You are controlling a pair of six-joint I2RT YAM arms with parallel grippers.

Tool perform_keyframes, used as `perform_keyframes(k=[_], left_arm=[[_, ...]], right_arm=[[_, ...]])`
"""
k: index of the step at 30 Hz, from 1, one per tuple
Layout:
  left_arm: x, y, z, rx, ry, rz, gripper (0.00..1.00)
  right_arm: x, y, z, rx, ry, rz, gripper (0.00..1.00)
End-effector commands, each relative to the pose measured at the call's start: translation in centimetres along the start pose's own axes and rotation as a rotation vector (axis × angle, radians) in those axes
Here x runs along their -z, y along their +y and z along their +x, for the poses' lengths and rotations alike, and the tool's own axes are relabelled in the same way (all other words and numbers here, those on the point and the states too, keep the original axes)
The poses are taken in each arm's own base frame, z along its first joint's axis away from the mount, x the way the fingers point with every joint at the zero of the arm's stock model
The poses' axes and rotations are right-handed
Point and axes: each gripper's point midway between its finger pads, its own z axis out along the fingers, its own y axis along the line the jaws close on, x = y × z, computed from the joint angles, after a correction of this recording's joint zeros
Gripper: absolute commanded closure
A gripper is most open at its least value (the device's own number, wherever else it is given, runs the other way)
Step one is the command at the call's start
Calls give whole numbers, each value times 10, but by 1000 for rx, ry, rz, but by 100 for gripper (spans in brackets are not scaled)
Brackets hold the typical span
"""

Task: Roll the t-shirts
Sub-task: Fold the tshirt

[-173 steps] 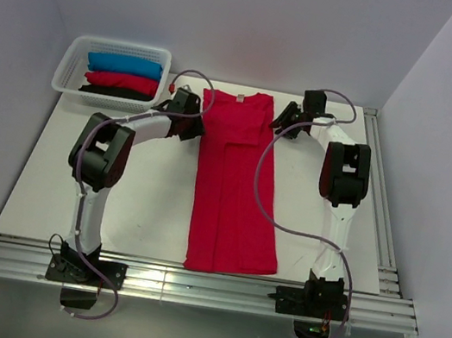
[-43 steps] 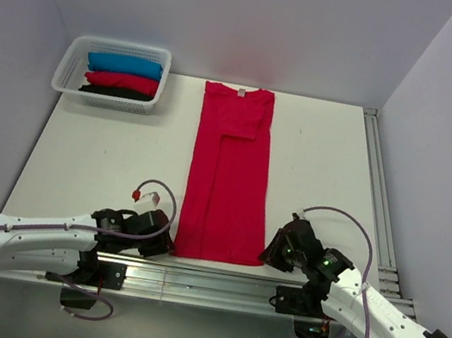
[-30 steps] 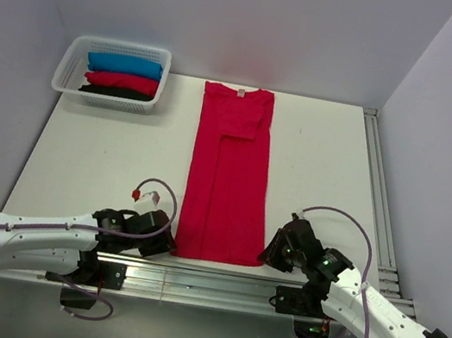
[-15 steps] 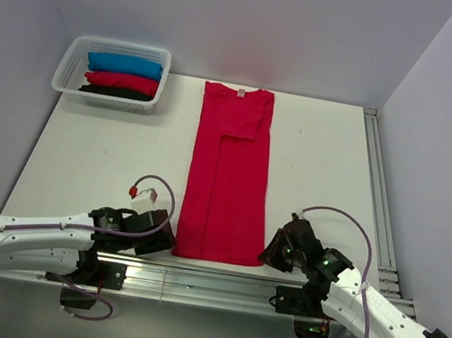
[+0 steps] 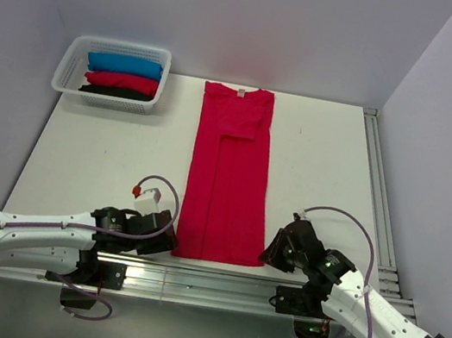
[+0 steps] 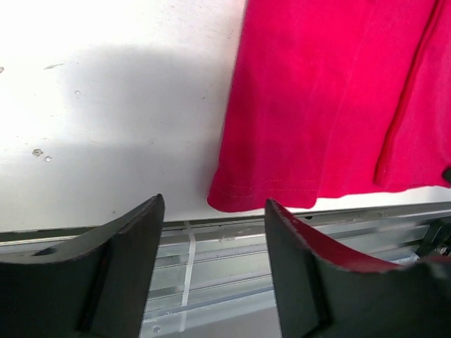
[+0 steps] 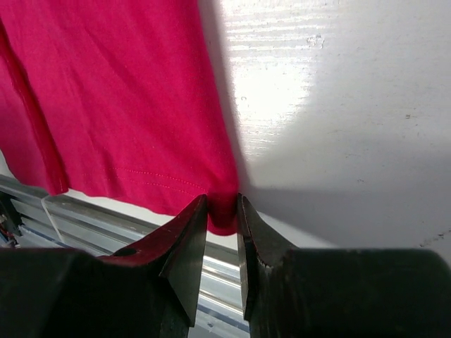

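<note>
Far off to the left of the left jaws, a white basket holds three rolled t-shirts, blue, red and black, just as in every earlier view. The left arm lies low along the near edge of the tabletop. Its jaws are spread and have edged a little closer to the cloth than half a second ago. The near-left hem corner of the crimson t-shirt sits just ahead of the gap between them, not gripped. The shirt lies flat in a long, straight strip, its white neck label at the far end. Nearly six seconds ago it was skewed at the near hem, with both arms up by the collar. The right arm has not shifted over the last second or so, and its jaws are still slightly open around the near-right hem corner.
</note>
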Motion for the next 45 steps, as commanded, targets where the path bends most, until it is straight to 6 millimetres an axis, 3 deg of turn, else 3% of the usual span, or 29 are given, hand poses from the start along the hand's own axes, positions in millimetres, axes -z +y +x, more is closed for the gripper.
perform_keyframes(k=[1, 8, 21, 29, 31, 33, 34, 35, 36, 45], left_arm=[[5, -16, -5, 12, -28, 40, 37], [-8, -12, 8, 9, 12, 44, 57], [-19, -14, 16, -8, 30, 52, 60], [-25, -9, 24, -13, 54, 24, 69], [-26, -10, 24, -15, 54, 27, 74], [-25, -14, 24, -19, 54, 39, 80], [-26, -14, 24, -21, 54, 33, 92], [-24, -19, 23, -20, 51, 39, 97], [-24, -19, 22, -24, 51, 33, 99], [-7, -38, 14, -53, 67, 38, 100]], right_arm=[[8, 7, -12, 33, -41, 6, 69], [1, 6, -5, 22, -15, -10, 69], [-2, 2, -1, 22, 0, -4, 69], [-5, -2, 4, 15, 16, -5, 71], [-6, -1, 5, 10, 20, -10, 73], [-6, 1, 5, 11, 20, -17, 81], [-5, 1, 5, 14, 25, -17, 87], [-4, 4, 3, 14, 22, -21, 97], [-3, 4, 3, 15, 24, -15, 100], [18, 25, -12, 66, 23, -7, 100]])
